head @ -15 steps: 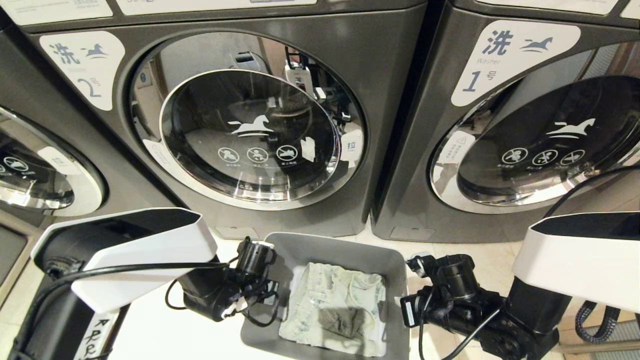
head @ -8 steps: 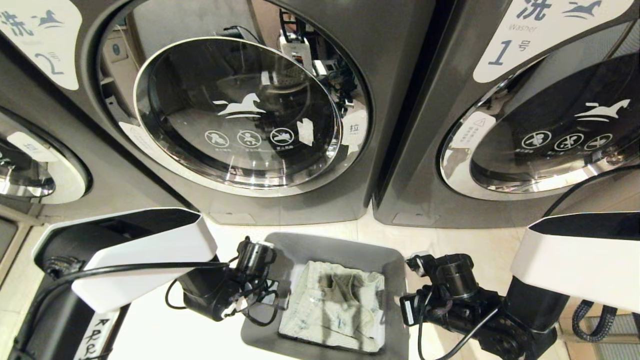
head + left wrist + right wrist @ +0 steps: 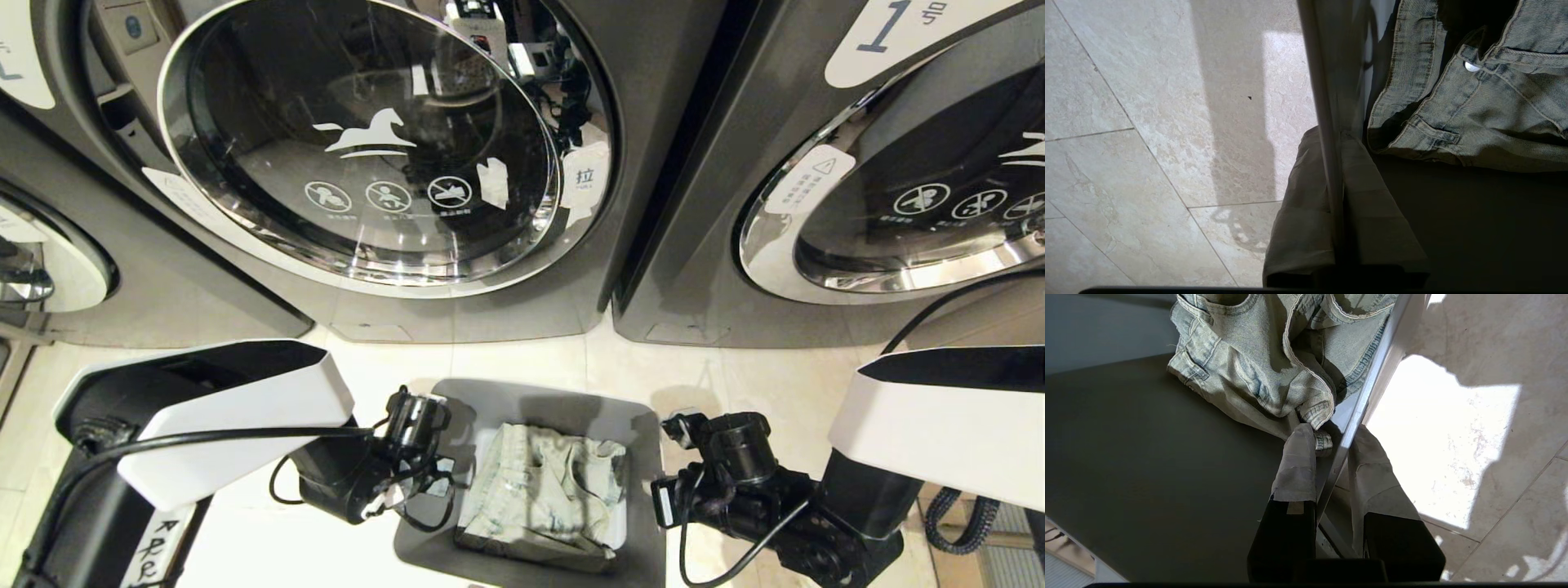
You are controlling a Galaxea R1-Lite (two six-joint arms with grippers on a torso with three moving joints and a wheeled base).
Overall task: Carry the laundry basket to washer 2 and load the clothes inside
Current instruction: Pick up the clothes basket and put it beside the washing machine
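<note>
Basket (image 3: 645,457) at lower centre of head frame, held up off floor (image 3: 531,359) before washer 2 (image 3: 359,147). Left gripper (image 3: 1337,204) and right gripper (image 3: 1331,469): jaws narrow, each clamped on basket side wall. Rigid, light tub. Jeans (image 3: 543,490) inside: soft, floppy; grab at waistband.

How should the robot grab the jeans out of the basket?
Probably from above, at the bunched waistband near the metal button. The clothes lie loose in the laundry basket, whose walls block the sides, and the raised folds there give the jaws something to pinch.
</note>
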